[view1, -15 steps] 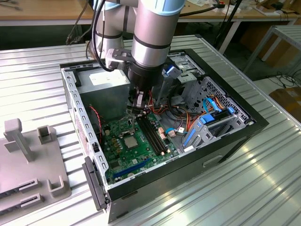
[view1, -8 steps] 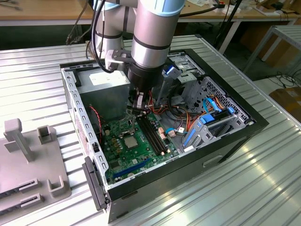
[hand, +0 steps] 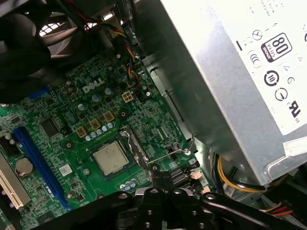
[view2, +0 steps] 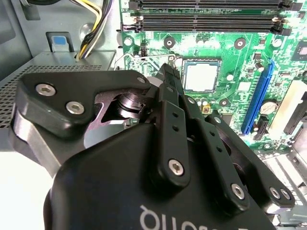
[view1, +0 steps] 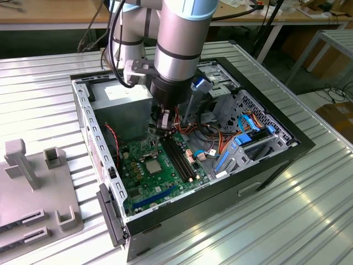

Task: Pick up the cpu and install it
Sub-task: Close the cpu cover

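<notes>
Bench [view1: 309, 210] carries open case [view1: 265, 165]; cpu [hand: 110, 157] lies seated mid-board [hand: 72, 110]; fingers [view2: 168, 86] closed, apparently empty. Advise vertical, gentle contact.

Exterior view overlooks the case [view1: 220, 205]; both wrist views hug the motherboard [view2: 240, 62] [hand: 144, 120]

Arm [view1: 177, 49]: fat silver-grey tube segments with a light-blue cap at the top joint. Black cables [view1: 113, 33] loop down beside it on the exterior view's left. A black wrist collar sits under the silver tube, with a grey bracket [view1: 135, 70] bolted alongside. Gripper [view2: 165, 72]: matte black housing with white lettering, and a rounded black side plate with two silver screws. Jaws are slim black bar linkages with a silver hex-socket screw at every pivot. Both wrist views show the same black links.
</notes>
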Controlling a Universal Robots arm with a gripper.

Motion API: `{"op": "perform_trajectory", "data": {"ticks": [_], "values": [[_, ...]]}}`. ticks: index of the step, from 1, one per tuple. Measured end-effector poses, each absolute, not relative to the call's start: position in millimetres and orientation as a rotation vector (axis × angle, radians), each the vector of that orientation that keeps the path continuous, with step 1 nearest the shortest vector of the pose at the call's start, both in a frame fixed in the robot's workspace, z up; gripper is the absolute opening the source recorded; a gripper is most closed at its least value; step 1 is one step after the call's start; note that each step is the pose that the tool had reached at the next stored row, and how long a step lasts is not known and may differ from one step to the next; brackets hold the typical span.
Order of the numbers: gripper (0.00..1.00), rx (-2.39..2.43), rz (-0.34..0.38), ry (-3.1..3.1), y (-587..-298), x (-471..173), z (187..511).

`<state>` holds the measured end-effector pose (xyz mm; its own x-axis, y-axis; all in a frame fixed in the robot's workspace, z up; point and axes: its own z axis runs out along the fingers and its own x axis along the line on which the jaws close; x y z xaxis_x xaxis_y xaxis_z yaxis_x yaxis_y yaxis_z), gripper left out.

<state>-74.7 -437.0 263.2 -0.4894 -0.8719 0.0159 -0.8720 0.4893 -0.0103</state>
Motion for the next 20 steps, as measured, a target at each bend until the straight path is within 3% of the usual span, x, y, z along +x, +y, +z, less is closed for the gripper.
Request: {"op": "perform_trajectory", "data": {"ticks": [20], "values": [[0.11, 1.617, 0.029, -2.687, -452, -78, 263]]}}
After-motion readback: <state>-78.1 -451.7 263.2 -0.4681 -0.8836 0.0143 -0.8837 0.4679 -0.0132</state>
